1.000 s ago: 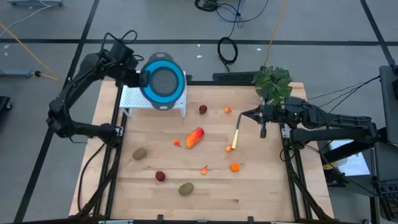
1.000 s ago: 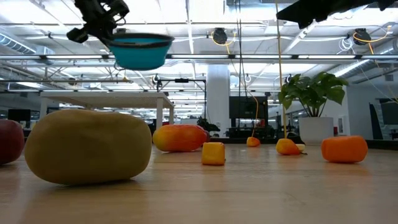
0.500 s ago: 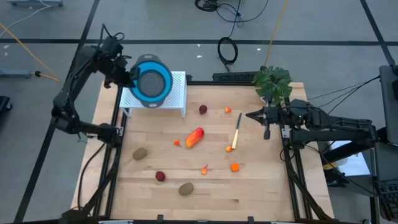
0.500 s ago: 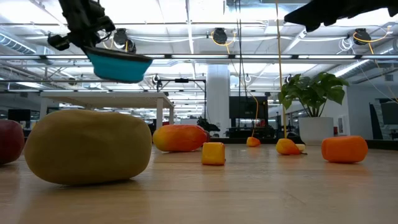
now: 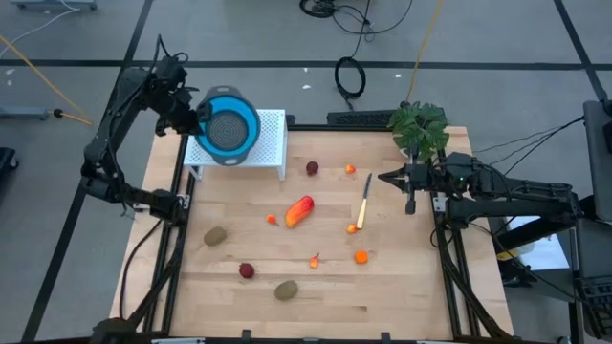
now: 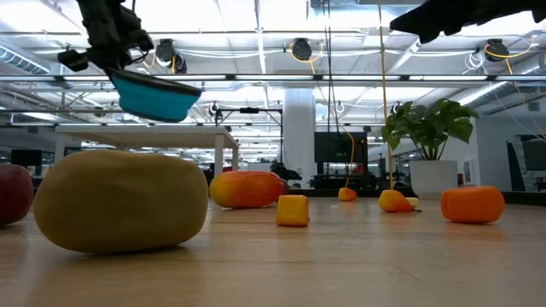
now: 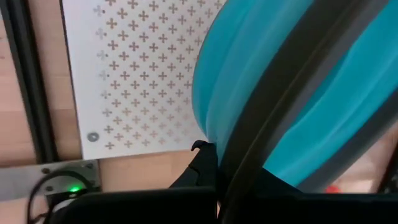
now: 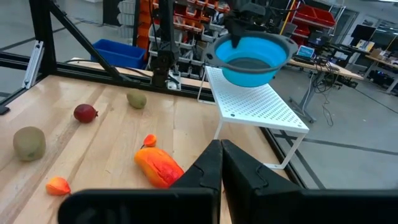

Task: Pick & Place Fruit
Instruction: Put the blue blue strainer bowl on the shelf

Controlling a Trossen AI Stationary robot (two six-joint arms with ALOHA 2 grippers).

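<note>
The fruit lies spread on the desk [image 5: 402, 296]: the long red-orange piece [image 5: 299, 210] sits in the middle, tilted, nearer the right end effector [image 5: 384, 178], which is closed on nothing. The left end effector [image 5: 196, 122] grips the blue bowl [image 5: 228, 130] above the white shelf [image 5: 273, 143] at the far left. A yellow-handled knife [image 5: 362, 204] lies between the right arm and that piece. Small dark red balls [image 5: 247, 270] lie near.

wooden counter [image 5: 402, 287] carries a white rack [image 5: 273, 143], a plant [image 5: 419, 127], a knife [image 5: 363, 203], a red-orange fruit [image 5: 299, 210], two dark red balls [image 5: 247, 270], two brown-green ovals [image 5: 286, 290] and small orange bits [image 5: 360, 256].
</note>
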